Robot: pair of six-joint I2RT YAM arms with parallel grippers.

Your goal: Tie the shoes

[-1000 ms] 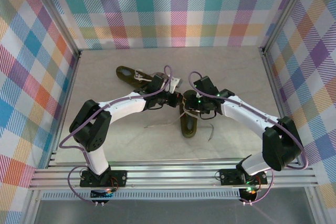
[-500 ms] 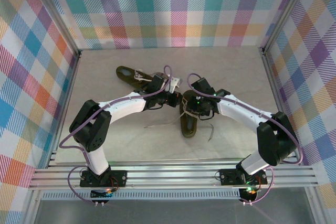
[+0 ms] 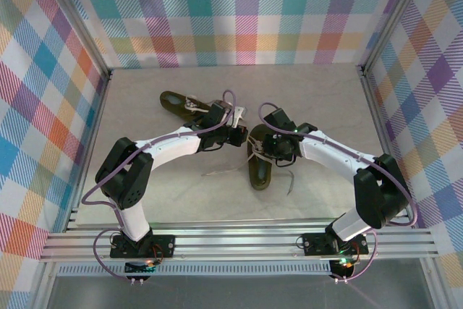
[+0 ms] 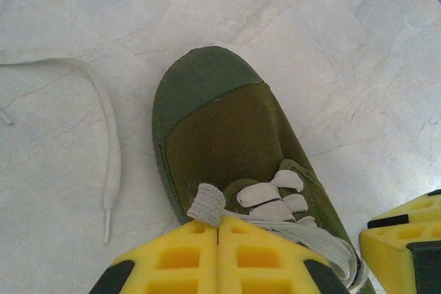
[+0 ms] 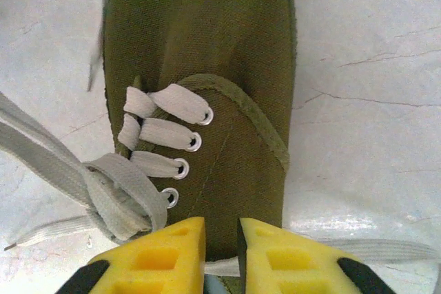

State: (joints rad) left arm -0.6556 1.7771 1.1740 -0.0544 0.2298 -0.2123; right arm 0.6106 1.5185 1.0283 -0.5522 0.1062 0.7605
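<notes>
Left pincer is clamped shut on a lace, likely to hold it ready for tying over the shoe just ahead. Right pincer is nearly closed beside the eyelets; I cannot tell if it grips anything. The second shoe lies close behind the left pincer.

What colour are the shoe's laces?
The laces are cream-white, on a dark olive-green shoe. They show best in the right wrist view.

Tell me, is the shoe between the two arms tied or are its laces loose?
Loose. No bow shows on the shoe; one lace end trails slack across the table, and another strand runs off from the eyelets.
</notes>
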